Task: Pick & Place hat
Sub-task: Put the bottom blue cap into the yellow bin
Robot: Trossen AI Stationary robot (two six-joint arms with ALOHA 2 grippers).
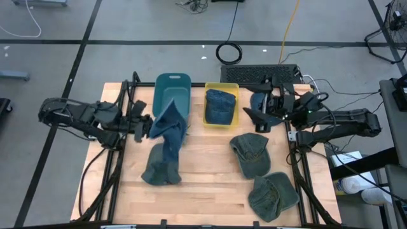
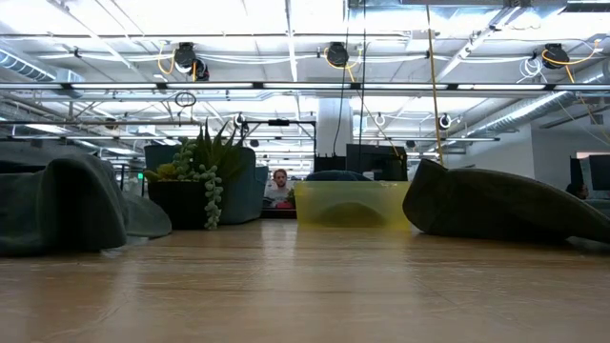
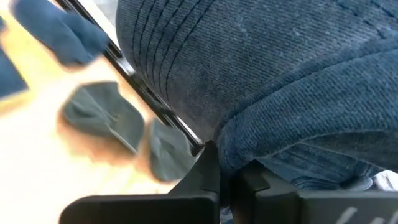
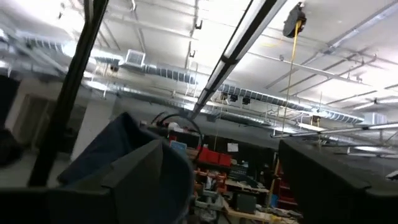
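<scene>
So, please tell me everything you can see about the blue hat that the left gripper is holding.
The blue hat is soft, ribbed fabric, hanging limp and stretched out. The left gripper is shut on its upper edge, lifting it in front of the teal bin. Its lower end drapes down onto a grey-green hat lying on the wooden table.

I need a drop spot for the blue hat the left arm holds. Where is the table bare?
Bare wood lies between the dangling blue hat and the two green hats, and along the near edge. The far edge is crowded: teal bin, yellow bin, right claw.
</scene>
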